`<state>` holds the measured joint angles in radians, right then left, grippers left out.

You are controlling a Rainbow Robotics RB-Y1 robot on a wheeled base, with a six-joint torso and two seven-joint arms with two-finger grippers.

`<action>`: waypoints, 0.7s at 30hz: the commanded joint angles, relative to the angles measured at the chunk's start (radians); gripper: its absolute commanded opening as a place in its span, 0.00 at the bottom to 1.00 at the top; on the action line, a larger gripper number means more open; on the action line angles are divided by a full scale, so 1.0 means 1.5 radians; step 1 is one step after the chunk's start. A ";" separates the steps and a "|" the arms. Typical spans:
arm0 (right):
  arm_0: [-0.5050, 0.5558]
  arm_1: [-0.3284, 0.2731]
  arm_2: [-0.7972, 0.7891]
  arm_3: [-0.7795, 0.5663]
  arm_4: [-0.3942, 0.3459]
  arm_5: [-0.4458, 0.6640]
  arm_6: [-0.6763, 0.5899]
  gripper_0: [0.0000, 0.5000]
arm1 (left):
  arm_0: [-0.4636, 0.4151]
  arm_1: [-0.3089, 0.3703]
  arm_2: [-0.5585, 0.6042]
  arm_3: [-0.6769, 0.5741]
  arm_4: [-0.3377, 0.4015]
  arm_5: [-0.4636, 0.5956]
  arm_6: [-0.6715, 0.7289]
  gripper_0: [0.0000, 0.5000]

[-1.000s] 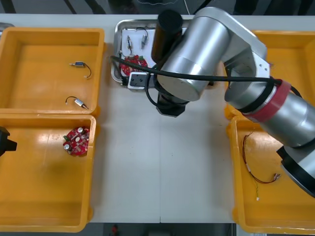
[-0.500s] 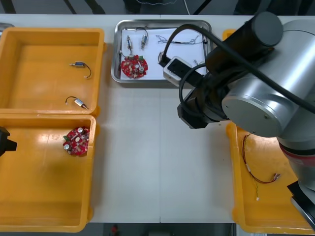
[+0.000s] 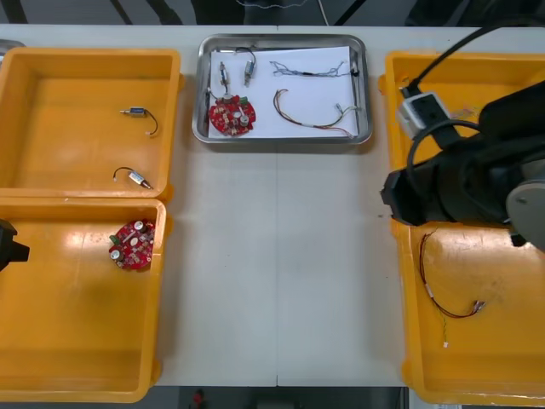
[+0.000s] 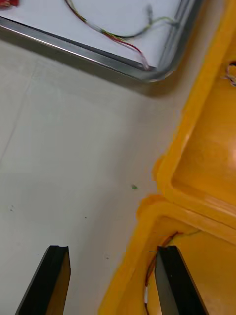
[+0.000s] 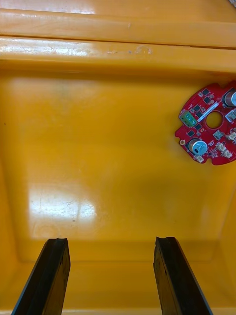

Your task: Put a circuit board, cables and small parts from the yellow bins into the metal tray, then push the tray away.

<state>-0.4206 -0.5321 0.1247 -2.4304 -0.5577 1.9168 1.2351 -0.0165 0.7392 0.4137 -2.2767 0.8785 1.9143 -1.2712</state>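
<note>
The right gripper (image 4: pixel 112 256) is wide open: its two flat black fingers (image 4: pixel 49 280) stand well apart with nothing between them. It hangs where the light table (image 3: pixel 281 281) meets the rim of the near right yellow bin (image 4: pixel 140 231), one finger above the table and the other above the bin's edge, and it touches nothing. The left gripper (image 5: pixel 110 251) is also open and empty, low over the glossy floor of the near left yellow bin (image 3: pixel 77 341). A round red circuit board (image 5: pixel 209 125) lies flat there, ahead of the fingers and apart from them. The metal tray (image 3: pixel 281 140) stands at the far middle of the table, between the far bins; its rim is shiny with rounded corners and it is white inside. In it lie a second circuit board (image 3: pixel 232 115), two small metal parts (image 3: pixel 225 75) just beyond that board, a twisted blue and white cable (image 3: pixel 311 70) and a thin red and yellow cable (image 3: pixel 308 119) that curves toward the tray's corner. Another red and yellow cable (image 3: pixel 447 298) lies loose in the near right bin. The far left yellow bin (image 3: pixel 51 102) holds two more metal parts with short black cables (image 3: pixel 136 112), well apart from each other. The bulky black and silver right arm (image 3: pixel 464 183) covers part of the far right yellow bin (image 3: pixel 477 72)
</note>
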 commanded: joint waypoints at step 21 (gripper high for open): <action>0.204 -0.107 -0.362 0.016 -0.136 0.002 -0.007 1.00 | 0.014 0.024 -0.001 -0.018 0.004 0.004 -0.055 1.00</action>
<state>-0.1389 -0.6534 -0.3638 -2.4245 -0.7334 1.9169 1.2323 -0.0161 0.7392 0.4136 -2.2771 0.8787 1.9143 -1.2712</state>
